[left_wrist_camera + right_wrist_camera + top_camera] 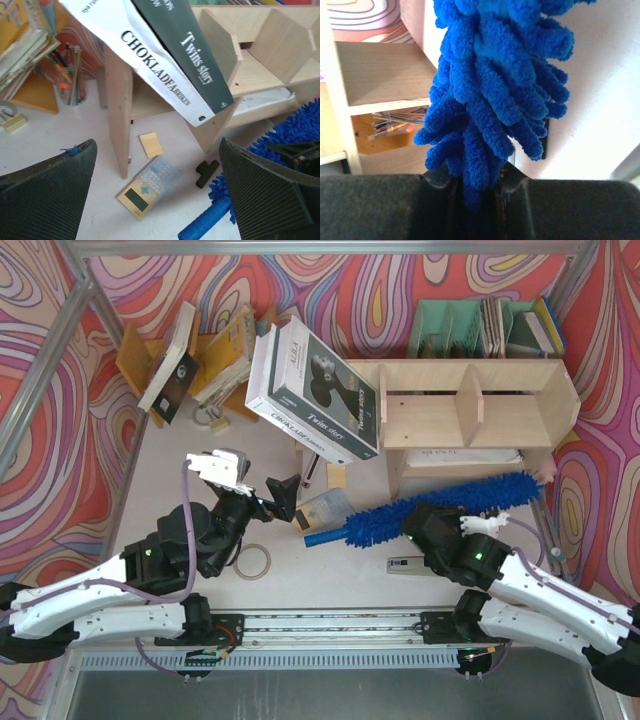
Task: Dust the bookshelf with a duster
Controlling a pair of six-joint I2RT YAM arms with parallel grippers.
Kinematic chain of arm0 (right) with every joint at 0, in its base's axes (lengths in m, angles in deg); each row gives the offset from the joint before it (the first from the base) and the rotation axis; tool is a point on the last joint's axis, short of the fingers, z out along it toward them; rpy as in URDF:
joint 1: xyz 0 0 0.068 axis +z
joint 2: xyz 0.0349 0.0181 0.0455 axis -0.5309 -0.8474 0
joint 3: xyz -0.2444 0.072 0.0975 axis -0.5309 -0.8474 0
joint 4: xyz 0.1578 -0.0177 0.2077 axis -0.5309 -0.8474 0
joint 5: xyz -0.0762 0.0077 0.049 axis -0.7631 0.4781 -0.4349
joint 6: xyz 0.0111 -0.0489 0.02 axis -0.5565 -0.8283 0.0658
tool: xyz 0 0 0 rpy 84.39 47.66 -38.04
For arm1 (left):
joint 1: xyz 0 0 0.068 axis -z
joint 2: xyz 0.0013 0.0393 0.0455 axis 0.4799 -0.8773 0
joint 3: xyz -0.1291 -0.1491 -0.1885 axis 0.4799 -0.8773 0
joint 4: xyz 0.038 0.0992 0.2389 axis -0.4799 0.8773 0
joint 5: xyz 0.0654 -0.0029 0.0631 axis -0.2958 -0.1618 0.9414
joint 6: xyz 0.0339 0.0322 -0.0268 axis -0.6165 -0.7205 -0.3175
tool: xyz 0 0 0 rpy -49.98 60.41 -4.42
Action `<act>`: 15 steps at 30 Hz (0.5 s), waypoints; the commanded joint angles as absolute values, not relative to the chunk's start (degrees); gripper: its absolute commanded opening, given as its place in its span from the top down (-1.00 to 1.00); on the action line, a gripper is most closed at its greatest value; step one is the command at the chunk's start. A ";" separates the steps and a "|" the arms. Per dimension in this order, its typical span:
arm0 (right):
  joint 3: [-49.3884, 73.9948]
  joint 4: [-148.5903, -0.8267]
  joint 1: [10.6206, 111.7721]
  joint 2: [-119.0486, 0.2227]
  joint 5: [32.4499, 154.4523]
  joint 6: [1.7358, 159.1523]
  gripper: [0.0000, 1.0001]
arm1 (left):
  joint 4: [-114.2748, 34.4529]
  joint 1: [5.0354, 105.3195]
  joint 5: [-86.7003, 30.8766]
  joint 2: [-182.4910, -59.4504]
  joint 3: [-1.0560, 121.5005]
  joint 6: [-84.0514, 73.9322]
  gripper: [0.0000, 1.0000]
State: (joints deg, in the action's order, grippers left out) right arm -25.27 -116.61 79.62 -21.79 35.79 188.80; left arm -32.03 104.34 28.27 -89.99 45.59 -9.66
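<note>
The wide, low bookshelf of pale unpainted plywood (470, 410) stands at the far right of the white worktop (330, 575). Its boards are flat and square-cut, and upright dividers split the upper level into open bays. A thick paperback book with a white and dark grey cover printed "Twins story" (315, 390) lies flat on top of the shelf's left end.

The long bright blue microfibre duster (445, 505) lies slantwise just in front of the shelf. Its shaggy head of fat noodle strands runs up to the right, with the tip near the shelf's right leg. The slim, smooth blue handle (322, 537) points down to the left. I cannot tell whether the head rests on the worktop.

The right end effector (422, 524) grips the duster near the middle of the head. In the right wrist view its black fingers (437, 190) are pinched tight on the plush strands, which spill out above them.

The left end effector (284, 498) is spread wide and holds nothing. Its two rounded black fingers (50, 187) have a fine mesh texture. It hangs over the worktop just left of the handle. Between the fingers in the left wrist view lie a flat tan calculator with pale keys (147, 187) and a small thin rectangular wooden tile (151, 145).
</note>
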 commanded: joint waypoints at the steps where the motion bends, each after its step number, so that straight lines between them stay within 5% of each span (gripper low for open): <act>1: -27.49 -109.40 79.53 -24.09 36.14 192.22 1.00 | -35.77 104.22 36.35 -90.18 43.77 -12.49 -0.97; 15: -33.24 -98.92 77.05 -34.21 40.88 196.05 1.00 | -37.39 103.20 41.98 -91.05 40.38 -12.80 -0.97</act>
State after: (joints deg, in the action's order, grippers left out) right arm -32.48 -103.72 78.15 -32.37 40.16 192.24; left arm -35.15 103.94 39.57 -91.54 42.12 -12.21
